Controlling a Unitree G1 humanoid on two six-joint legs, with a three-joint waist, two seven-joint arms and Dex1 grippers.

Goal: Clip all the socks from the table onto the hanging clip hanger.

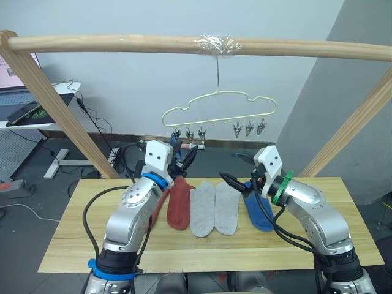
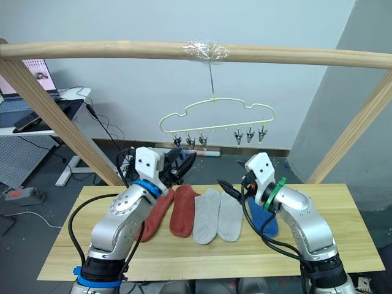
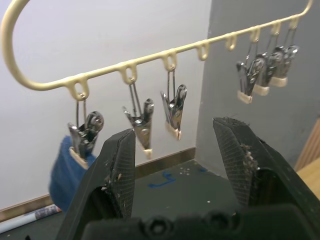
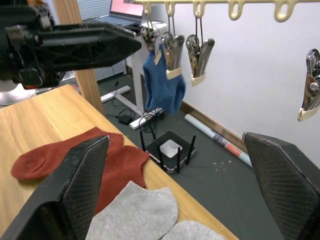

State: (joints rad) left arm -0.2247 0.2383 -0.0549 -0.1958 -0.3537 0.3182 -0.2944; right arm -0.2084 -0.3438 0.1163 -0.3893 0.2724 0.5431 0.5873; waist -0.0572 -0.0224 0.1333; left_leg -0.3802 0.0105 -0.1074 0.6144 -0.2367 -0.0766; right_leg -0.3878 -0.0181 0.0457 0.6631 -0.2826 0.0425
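The pale-yellow clip hanger (image 1: pixel 217 113) hangs by its hook from the wooden pole. One blue sock (image 4: pixel 162 85) hangs from the clip at its left end; the other clips (image 3: pixel 175 107) are bare. My left gripper (image 1: pixel 184 160) is raised just below the left clips, open and empty. On the table (image 1: pixel 343 245) five socks lie in a row: two rust-red socks (image 1: pixel 179 205), one partly under my left arm, two grey socks (image 1: pixel 202 211) and a blue sock (image 1: pixel 258 213). My right gripper (image 1: pixel 236 184) hovers open over the right-hand grey sock (image 1: pixel 228 208).
A thick wooden pole (image 1: pixel 122 43) runs across the top on slanted wooden supports (image 1: pixel 61 116). Behind the table are a desk with a laptop (image 1: pixel 18 104), floor cables and a small black router (image 4: pixel 170 150).
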